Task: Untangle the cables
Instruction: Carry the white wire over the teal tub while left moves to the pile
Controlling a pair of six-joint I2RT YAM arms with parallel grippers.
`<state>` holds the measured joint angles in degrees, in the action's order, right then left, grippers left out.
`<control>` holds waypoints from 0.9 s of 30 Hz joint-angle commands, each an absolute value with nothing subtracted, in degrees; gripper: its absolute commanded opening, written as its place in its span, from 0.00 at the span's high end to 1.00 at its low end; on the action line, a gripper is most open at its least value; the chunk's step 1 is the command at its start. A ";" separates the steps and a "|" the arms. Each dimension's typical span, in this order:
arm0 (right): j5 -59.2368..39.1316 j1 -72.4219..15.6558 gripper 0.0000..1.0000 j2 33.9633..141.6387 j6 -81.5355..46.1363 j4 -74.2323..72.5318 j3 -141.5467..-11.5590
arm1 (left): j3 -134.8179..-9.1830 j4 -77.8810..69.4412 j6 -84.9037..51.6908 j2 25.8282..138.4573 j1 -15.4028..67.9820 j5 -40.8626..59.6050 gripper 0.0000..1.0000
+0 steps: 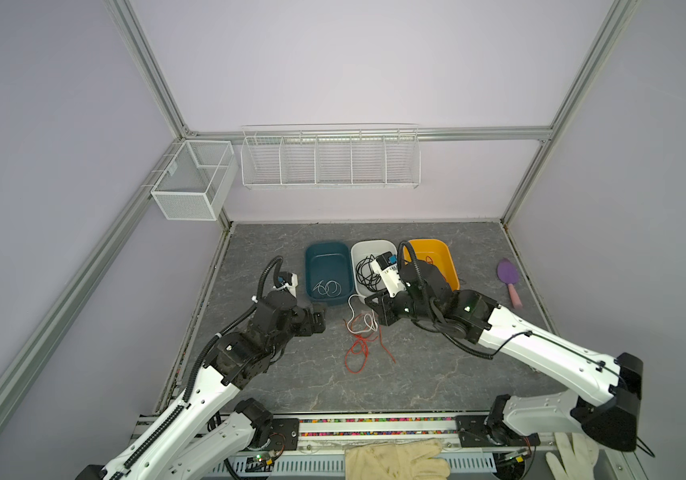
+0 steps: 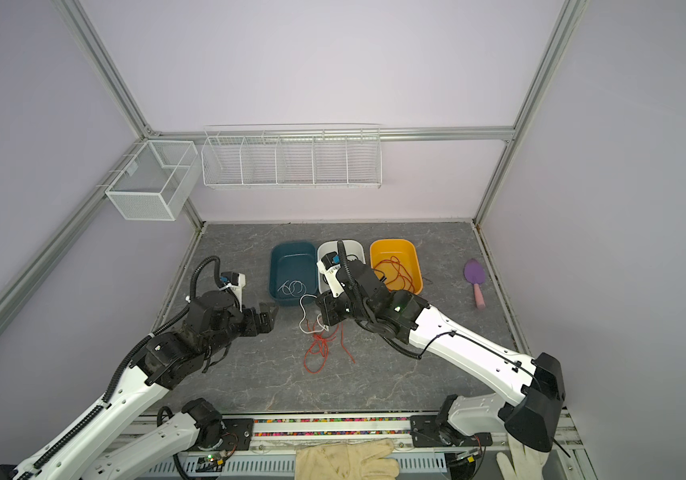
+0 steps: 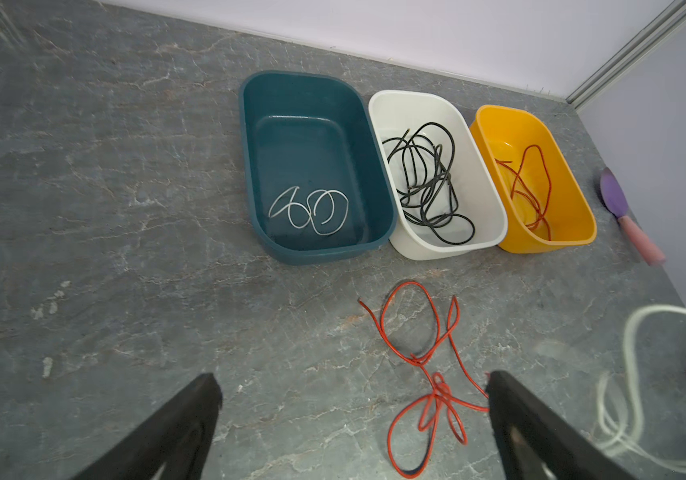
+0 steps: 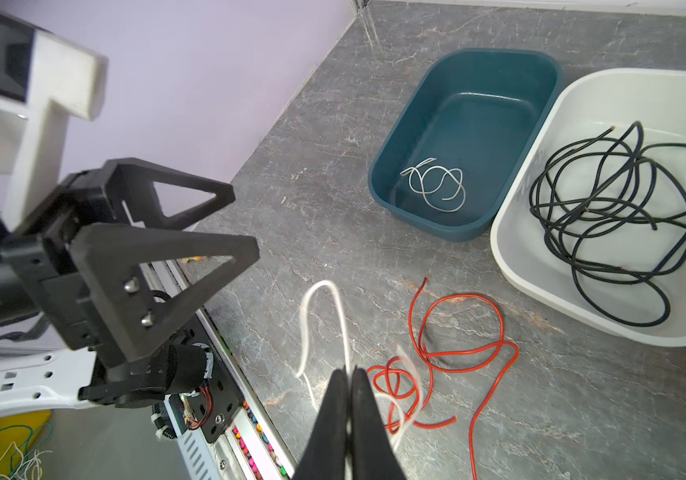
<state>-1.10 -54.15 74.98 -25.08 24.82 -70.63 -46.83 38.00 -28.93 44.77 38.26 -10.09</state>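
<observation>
1. My left arm reaches forward, low over the table (image 1: 316, 382), with the wrist about level. The left gripper (image 1: 319, 318) hangs at 9 o'clock of the loose cables. Its fingers are spread wide and nothing is between them.
2. My right arm comes in from 4 o'clock, and its wrist is bent down toward the table. The right gripper (image 4: 349, 374) is clenched on the white cable (image 4: 343, 316), whose loop reaches to just before the bins.
3. The red-orange cable (image 3: 439, 390) lies knotted at the table centre, between both grippers and at 6 o'clock of the bins.
4. At 12 o'clock three bins stand side by side:
   - the teal bin (image 3: 320, 255) holds a short white cable (image 3: 333, 191);
   - the white bin (image 3: 436, 251) holds the black cables (image 3: 428, 183);
   - the yellow bin (image 3: 549, 245) holds another red cable (image 3: 549, 183).
5. In both top views my right arm covers part of the white bin. The right fingertips stick out to the left of the wrist there, and I see the white cable hanging from them.
6. The white cable is blurred in both wrist views, and the left wrist view cuts it off at the frame edge. Where it crosses the red-orange cable, I cannot tell whether the two are wound together.
</observation>
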 commanded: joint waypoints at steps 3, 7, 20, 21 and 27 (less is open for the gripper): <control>0.04 -54.49 0.93 72.73 -23.32 27.59 -73.80 | -40.48 34.81 -36.43 43.51 38.41 -4.61 0.00; 0.09 -54.49 0.93 71.56 -23.47 27.70 -75.22 | -34.91 29.26 -40.41 43.51 38.41 -0.09 0.00; -2.59 -49.33 0.93 80.24 -22.58 29.34 -81.53 | -25.13 23.00 -44.97 41.70 38.41 -0.93 0.00; -3.59 -48.58 0.93 81.65 -22.62 29.42 -82.55 | -24.43 22.38 -45.21 41.92 38.41 -0.79 0.00; -9.23 -45.39 0.93 92.26 -23.09 29.75 -91.95 | -20.65 18.29 -46.71 42.85 38.41 -0.70 0.00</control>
